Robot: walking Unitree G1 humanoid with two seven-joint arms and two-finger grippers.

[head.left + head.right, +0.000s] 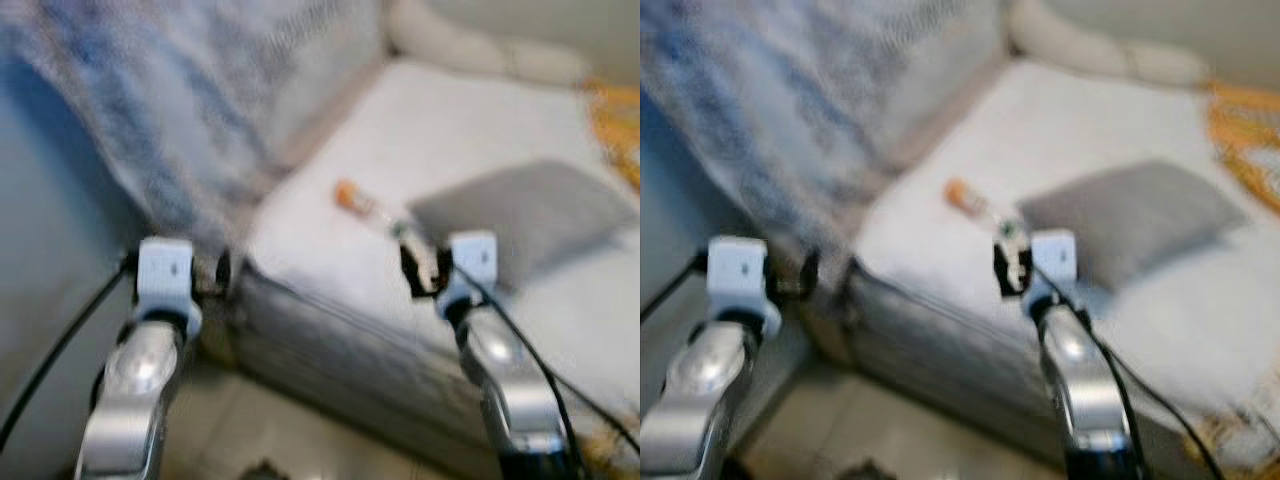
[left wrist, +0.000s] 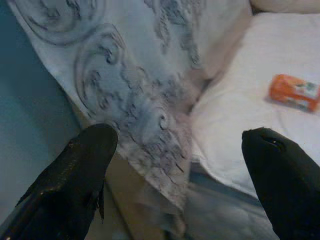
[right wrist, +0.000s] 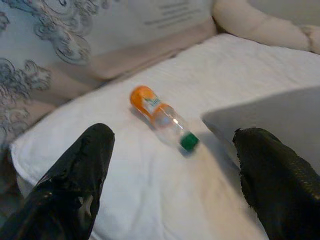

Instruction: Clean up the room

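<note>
The right gripper (image 3: 170,185) hovers with its fingers spread wide just short of a clear plastic bottle (image 3: 163,118) with an orange label and green cap, lying on its side on the white sofa cushion (image 3: 150,200). Right of the bottle lies a grey cushion (image 1: 530,215). The left gripper (image 2: 175,185), also wide, hangs near the patterned throw (image 2: 135,95) draped over the sofa's left arm.
</note>
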